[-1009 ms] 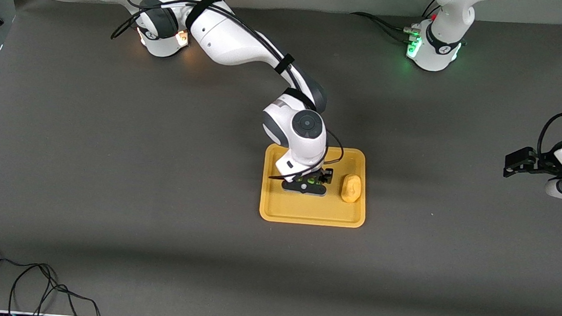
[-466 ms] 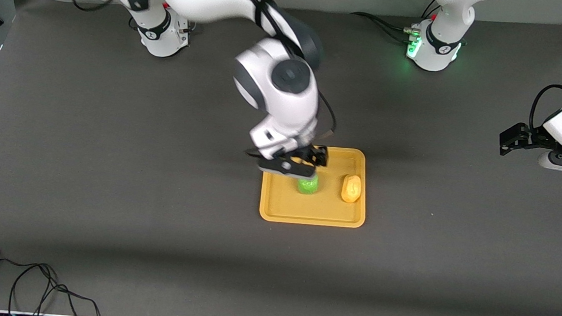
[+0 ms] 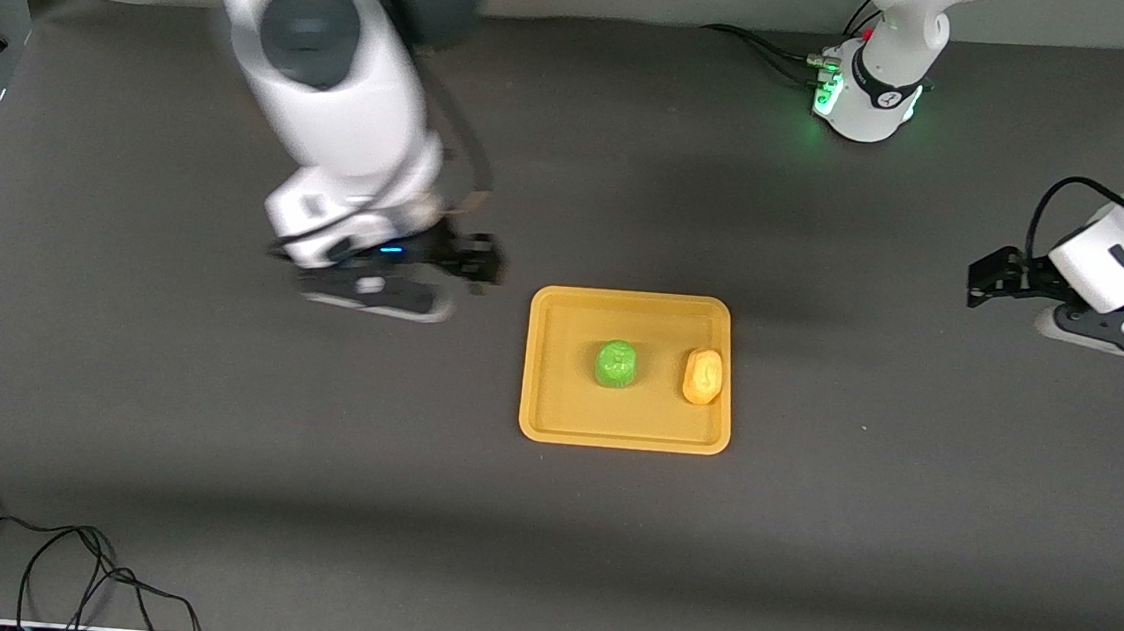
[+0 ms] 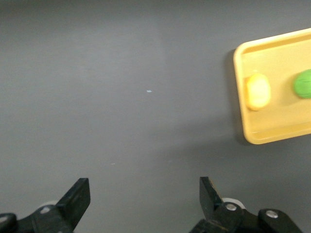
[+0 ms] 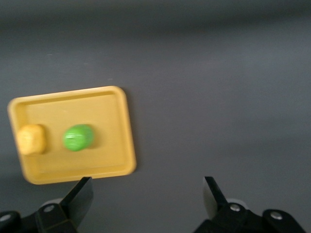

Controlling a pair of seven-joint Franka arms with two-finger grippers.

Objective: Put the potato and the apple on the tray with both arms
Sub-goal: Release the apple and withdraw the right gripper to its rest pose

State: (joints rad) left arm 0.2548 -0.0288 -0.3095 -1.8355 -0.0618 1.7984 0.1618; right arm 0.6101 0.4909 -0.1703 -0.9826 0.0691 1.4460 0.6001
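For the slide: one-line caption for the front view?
Apple and potato on tray; open right gripper and left gripper above bare table.

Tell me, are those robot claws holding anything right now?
No. Both tools are open and empty: the right tool is over bare table beside the tray, the left tool waits at its end. The apple and potato lie on the tray.
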